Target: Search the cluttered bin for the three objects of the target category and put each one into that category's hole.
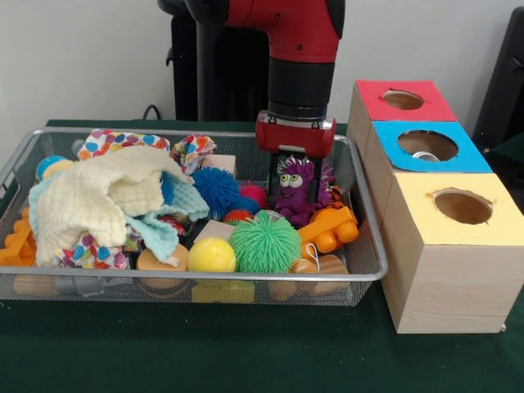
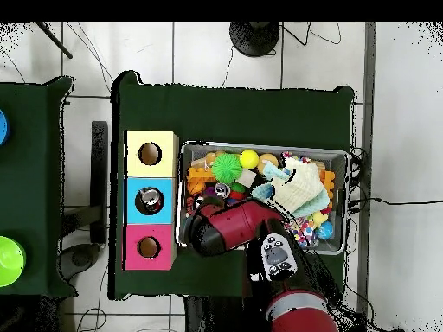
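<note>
Wire-mesh bin (image 1: 370, 246), silver rim, on a dark green table (image 1: 246, 352). Gripper (image 1: 293, 176), red and black arm, lowered into the bin's far right portion; its dark fingers (image 1: 273, 176) stand just behind a purple googly-eyed monster toy (image 1: 296, 190), and they are parted wide, though whether they are clamped on anything cannot be told. Just in front of the fingers and slightly to the picture's right: an orange plastic toy (image 1: 329, 229). In front of them, nearer the camera: a green spiky ball (image 1: 264, 243), with a smooth yellow ball (image 1: 211, 255) beside it. To the picture's left of the fingers: a blue spiky ball (image 1: 216, 188), then a cream muslin cloth (image 1: 94, 201) heaped over a pale blue cloth (image 1: 160, 233) and spotted fabric (image 1: 115, 142). Something round and silvery is visible among the bin's clutter. Well to the picture's right of the fingers, outside the bin: pale wooden boxes with the red hole (image 1: 402, 100), blue hole (image 1: 427, 145) and yellow hole (image 1: 462, 205); something silvery shows inside the blue hole (image 2: 150, 201).
</note>
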`<state>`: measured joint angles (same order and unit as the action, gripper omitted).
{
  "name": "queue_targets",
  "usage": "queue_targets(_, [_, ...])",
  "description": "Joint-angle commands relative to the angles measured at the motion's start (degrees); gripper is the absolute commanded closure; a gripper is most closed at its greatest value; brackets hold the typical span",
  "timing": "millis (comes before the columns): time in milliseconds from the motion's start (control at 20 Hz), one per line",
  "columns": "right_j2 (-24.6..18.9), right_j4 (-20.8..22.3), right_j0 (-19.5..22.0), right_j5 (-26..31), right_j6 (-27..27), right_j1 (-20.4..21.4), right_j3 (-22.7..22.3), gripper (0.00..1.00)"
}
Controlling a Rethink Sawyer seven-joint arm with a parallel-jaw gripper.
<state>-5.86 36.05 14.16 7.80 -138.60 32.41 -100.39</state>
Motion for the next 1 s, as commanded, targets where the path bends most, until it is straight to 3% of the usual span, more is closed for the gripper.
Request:
queue_targets(50, [2.3,1.5,-0.7,-3.9,-2.3,-5.1,7.0,0.00])
queue_targets(550, [1.9,2.3,-1.2,-4.4,0.0,-7.4,10.3,0.00])
queue_targets(800, [3.4,2.9,-3.6,-5.9,-0.6,-8.2,9.7,0.00])
queue_targets(1000, [5.1,1.5,-6.0,-5.3,-2.2,-6.1,7.1,0.00])
